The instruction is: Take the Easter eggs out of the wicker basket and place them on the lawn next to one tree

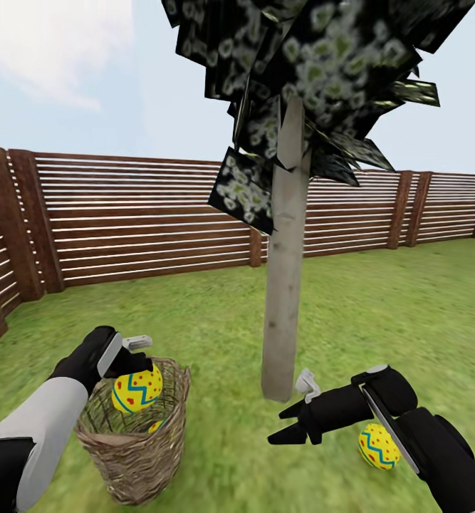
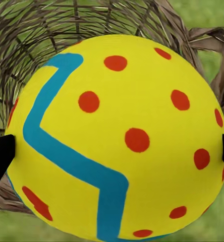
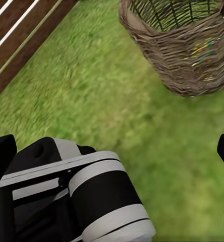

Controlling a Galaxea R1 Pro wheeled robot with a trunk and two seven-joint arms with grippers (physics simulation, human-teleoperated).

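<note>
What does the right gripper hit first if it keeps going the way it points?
Probably the wicker basket. The right gripper, jaws open and empty, points across bare lawn toward it; grass might come first, since depth is unclear.

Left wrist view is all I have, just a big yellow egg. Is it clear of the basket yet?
Observer: It's above the rim: the left gripper holds the egg over the wicker basket.
Operator: Any eggs left inside?
Observer: Yes, a bit of another egg shows in the basket below it.
Operator: And the third one?
Observer: It lies on the lawn, beside the open right gripper, near the tree: third egg.
</note>
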